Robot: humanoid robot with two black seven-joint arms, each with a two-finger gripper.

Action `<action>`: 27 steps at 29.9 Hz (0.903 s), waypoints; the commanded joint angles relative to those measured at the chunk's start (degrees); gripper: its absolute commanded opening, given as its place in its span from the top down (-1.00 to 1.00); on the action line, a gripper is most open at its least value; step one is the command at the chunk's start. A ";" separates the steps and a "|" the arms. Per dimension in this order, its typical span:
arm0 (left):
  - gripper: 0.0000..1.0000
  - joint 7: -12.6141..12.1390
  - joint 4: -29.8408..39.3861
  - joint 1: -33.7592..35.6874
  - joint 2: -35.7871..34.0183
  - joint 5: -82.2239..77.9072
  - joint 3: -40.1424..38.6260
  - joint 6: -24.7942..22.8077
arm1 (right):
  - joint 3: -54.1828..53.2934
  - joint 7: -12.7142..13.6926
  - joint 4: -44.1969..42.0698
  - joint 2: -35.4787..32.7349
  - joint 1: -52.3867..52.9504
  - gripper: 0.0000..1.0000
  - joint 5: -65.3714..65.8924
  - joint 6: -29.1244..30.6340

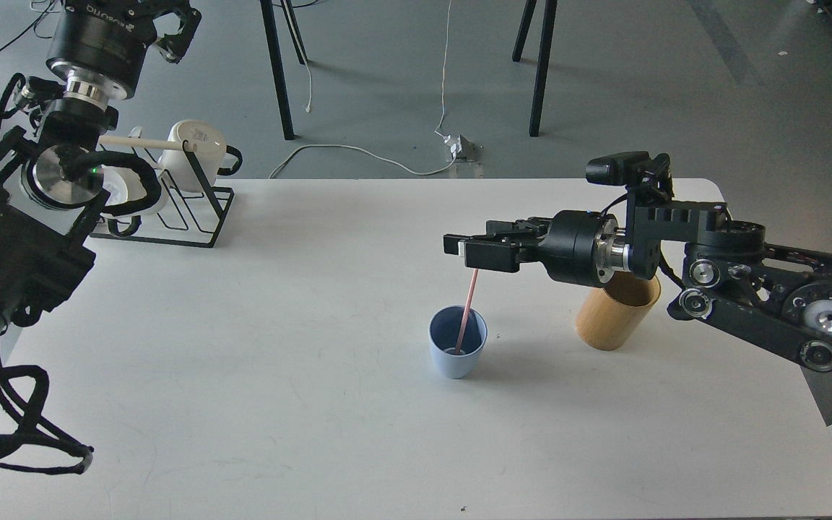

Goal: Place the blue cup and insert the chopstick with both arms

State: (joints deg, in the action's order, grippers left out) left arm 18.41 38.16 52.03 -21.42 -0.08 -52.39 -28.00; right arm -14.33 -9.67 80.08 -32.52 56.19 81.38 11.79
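Observation:
The blue cup [458, 352] stands upright near the middle of the table [315, 404]. The pink chopstick [466, 314] stands in it, leaning to the right, its lower end inside the cup and its top just under my right gripper [461, 248]. That gripper hovers above the cup, pointing left. Its fingers look parted and the stick is not clamped between them. My left gripper [174, 25] is raised at the far top left, above the mug rack, open and empty, partly cut by the frame edge.
A tan bamboo cylinder [614, 315] stands right of the cup, partly under my right arm. A black wire mug rack [192, 209] with a white mug [196, 148] and a cream rod sits at the table's back left corner.

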 commanded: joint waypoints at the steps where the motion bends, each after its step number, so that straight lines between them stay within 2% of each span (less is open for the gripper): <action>1: -0.99 0.04 -0.01 0.18 -0.11 0.00 0.00 0.00 | -0.17 0.00 0.08 0.00 0.15 -0.97 0.00 -0.01; 8: -0.99 0.04 0.07 0.26 -0.02 0.00 0.00 0.00 | -2.71 0.00 0.78 -1.14 0.23 -0.97 -0.08 -0.01; 16: -0.99 0.04 -0.01 0.35 -0.02 0.00 0.00 0.00 | -12.64 0.00 0.43 -2.73 -0.03 -0.97 -2.98 -0.45; 21: -0.99 0.04 -0.01 1.05 -0.02 0.00 0.09 0.00 | -17.13 0.00 -0.71 -2.90 -0.20 -0.98 -13.77 -0.71; 27: -0.99 0.04 -0.01 1.14 0.59 0.08 0.00 0.00 | -24.50 -1.40 -7.91 -1.85 -1.61 -0.98 -28.79 -1.50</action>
State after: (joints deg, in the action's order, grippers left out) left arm 18.45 38.13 53.08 -21.35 -0.08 -52.37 -28.00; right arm -35.35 -10.02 75.34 -34.92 55.62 60.03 10.47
